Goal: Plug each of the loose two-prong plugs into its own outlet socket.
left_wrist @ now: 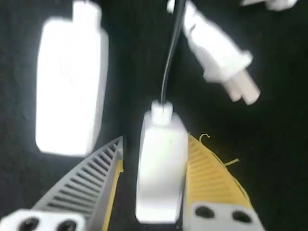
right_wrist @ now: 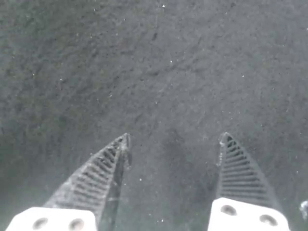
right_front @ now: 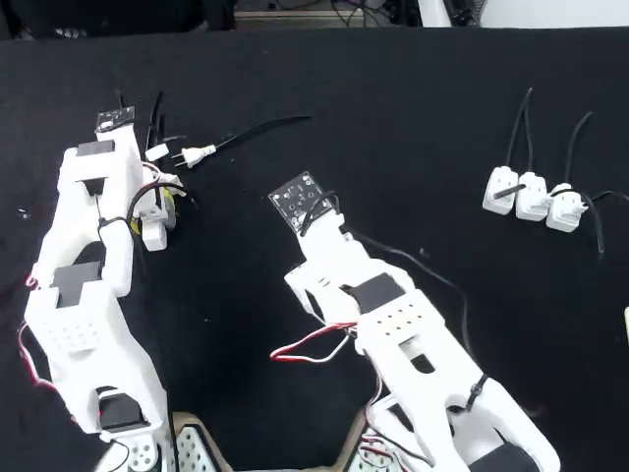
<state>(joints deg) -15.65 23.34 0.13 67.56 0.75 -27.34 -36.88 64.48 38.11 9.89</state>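
Left end effector point(left_wrist: 156, 138) astride half-hidden block point(left_wrist: 161, 178)

I can read nothing here: no print, number or sign shows legibly on the two-prong plug point(left_wrist: 219, 53), the outlet sockets point(right_front: 532, 195), or my right wrist's circuit board point(right_front: 300, 200).

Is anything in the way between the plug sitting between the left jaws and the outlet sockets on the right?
Yes. In the high view the right arm extends roughly midway between the plug and the outlet sockets, so a straight carry would likely meet its wrist.
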